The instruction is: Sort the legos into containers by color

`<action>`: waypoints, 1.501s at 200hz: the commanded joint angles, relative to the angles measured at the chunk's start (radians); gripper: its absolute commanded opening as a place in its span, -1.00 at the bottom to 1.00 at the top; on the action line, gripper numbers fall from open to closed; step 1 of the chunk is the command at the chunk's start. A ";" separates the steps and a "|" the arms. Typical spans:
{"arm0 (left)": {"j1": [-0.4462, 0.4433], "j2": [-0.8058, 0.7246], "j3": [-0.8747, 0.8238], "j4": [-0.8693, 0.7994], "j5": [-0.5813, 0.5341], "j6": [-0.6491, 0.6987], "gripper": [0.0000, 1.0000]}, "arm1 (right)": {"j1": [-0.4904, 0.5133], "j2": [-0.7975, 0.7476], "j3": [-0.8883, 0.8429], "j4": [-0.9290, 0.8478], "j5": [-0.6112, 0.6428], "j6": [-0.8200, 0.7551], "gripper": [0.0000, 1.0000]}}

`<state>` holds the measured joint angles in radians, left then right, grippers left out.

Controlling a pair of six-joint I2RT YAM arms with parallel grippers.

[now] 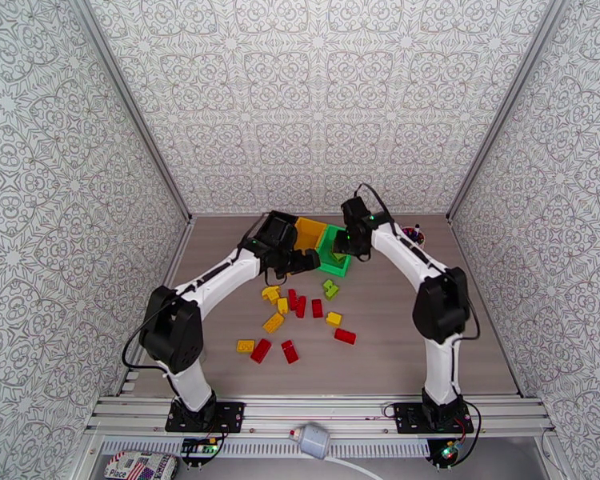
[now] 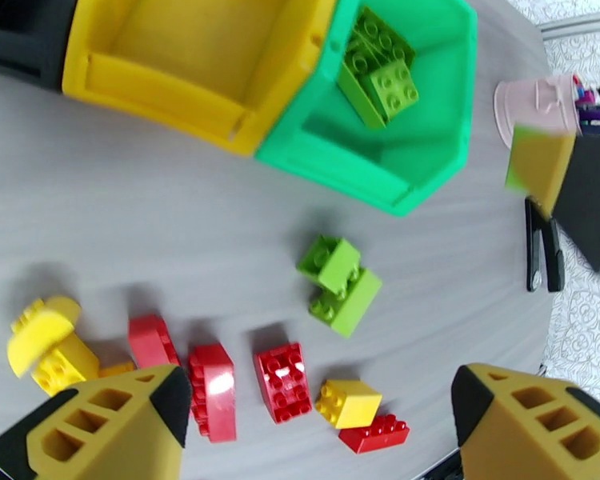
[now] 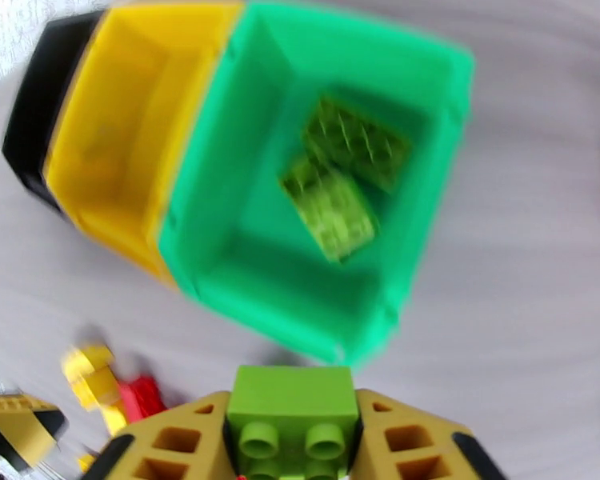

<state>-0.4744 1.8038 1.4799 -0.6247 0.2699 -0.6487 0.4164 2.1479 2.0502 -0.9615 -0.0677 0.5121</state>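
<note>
My right gripper [image 3: 292,426] is shut on a light green lego [image 3: 292,406], just in front of and above the green container [image 3: 428,194], where three green legos [image 3: 340,186] lie. From above, that gripper [image 1: 350,248] hangs over the green bin [image 1: 334,264]. My left gripper [image 2: 320,390] is open with nothing between its fingers, above loose red legos [image 2: 282,382], a yellow one [image 2: 348,403] and two joined green ones [image 2: 340,286]. It hovers [image 1: 300,262] in front of the yellow bin [image 1: 310,232]. The black bin [image 2: 20,34] shows at the left end of the row.
Red, yellow and green legos [image 1: 300,304] lie scattered mid-table, reaching toward the near edge [image 1: 260,350]. A pink cup of pens [image 1: 412,233] stands at the back right, with a small black item [image 2: 542,250] beside it. Patterned walls close in the table on three sides.
</note>
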 commanded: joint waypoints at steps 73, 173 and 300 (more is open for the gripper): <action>-0.020 0.082 0.121 -0.123 -0.005 0.159 0.65 | -0.026 0.014 0.103 -0.097 -0.075 0.011 0.32; -0.246 0.180 0.152 -0.228 -0.153 0.263 0.51 | -0.073 -0.483 -0.540 -0.031 -0.048 0.160 0.54; -0.294 0.470 0.423 -0.365 -0.244 0.309 0.22 | -0.110 -0.861 -1.004 0.110 -0.227 0.200 0.14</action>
<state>-0.7624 2.2261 1.8507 -0.9363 0.0521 -0.3626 0.3122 1.3251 1.0626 -0.8680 -0.2600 0.7105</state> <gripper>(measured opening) 0.612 0.573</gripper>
